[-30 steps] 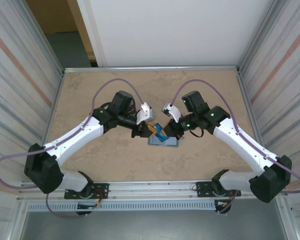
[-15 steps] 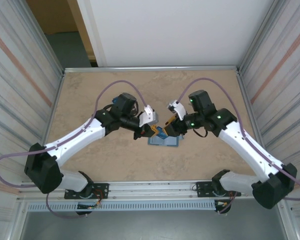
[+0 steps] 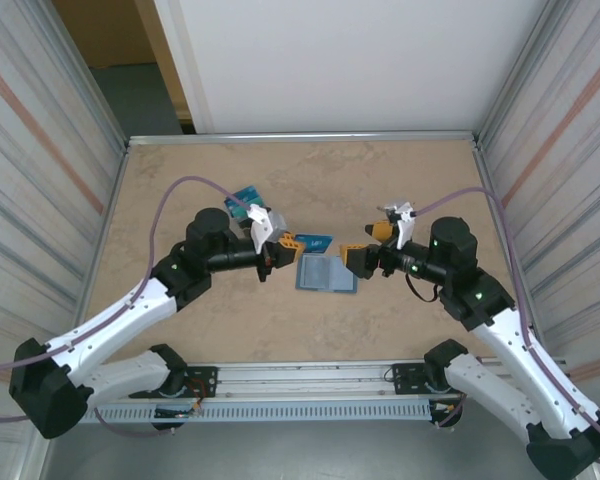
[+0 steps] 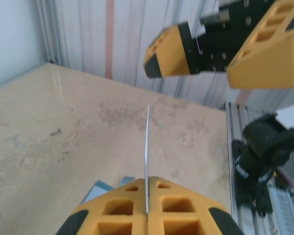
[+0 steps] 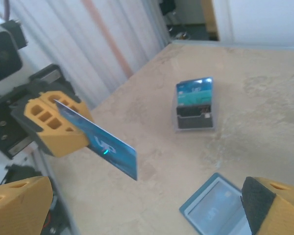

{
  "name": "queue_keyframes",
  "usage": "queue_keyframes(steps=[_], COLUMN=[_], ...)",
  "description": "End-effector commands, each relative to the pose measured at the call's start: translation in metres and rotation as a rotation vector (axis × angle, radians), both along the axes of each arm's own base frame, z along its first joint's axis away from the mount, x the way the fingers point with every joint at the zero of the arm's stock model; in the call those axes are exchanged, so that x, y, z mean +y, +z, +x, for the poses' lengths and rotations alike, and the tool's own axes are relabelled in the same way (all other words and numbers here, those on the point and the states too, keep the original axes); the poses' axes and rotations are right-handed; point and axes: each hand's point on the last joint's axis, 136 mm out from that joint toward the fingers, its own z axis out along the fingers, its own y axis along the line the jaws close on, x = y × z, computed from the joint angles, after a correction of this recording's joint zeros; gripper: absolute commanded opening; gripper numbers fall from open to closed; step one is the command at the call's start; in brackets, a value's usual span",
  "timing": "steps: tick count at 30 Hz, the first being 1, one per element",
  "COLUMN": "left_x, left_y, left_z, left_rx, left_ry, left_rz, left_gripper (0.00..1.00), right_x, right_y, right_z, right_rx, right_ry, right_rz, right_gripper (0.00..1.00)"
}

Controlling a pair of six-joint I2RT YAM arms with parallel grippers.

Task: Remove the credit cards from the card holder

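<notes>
One card holder (image 3: 327, 272); one held card (image 3: 313, 240) — one stand (image 3: 245, 196).

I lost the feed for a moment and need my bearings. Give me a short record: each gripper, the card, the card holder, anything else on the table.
left gripper: shut on a blue card, held clear of the table
right gripper: open, holding nothing, just right of the card holder
card holder: lying open and flat between the two grippers
other item: small black piece with blue-green cards, farther back on the left arm's side
</notes>
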Motion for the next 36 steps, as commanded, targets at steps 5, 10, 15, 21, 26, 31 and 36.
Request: queue_keyframes(steps=[5,10,15,21,26,31,36], left_x=[0.002,-0.003,-0.005,-0.006,-0.008,-0.009,-0.008], left_y=[0.045,0.059,0.061,0.062,0.059,0.056,0.053], left_z=[0.006,-0.003,-0.008,-0.011,-0.011,-0.012,-0.013], left_rx=[0.101,0.146,0.153,0.148,0.155,0.158,0.159], left_ry=[0.052,-0.041,-0.080,-0.103,-0.114,-0.122,-0.119], left_rz=[-0.288,-0.370,-0.373,-0.380,-0.369,-0.361,-0.348], left_gripper=[0.00,0.00,0.00,0.00,0.00,0.00,0.00], right_x=[0.013,0.032,0.048,0.062,0.070,0.069,0.064], right_y=[0.025,0.033,0.040,0.047,0.051,0.052,0.051], right_z=[-0.003,-0.012,-0.015,-0.024,-0.031,-0.030,-0.031], right_rx=[-0.027,-0.043,-0.057,-0.082,-0.100,-0.136,-0.159], right_ry=[0.067,0.213,0.314,0.410,0.472,0.447,0.415], right_rz=[0.150,0.215,0.242,0.233,0.226,0.205,0.178], right_gripper=[0.91,0.75,0.65,0.49,0.33,0.23,0.07])
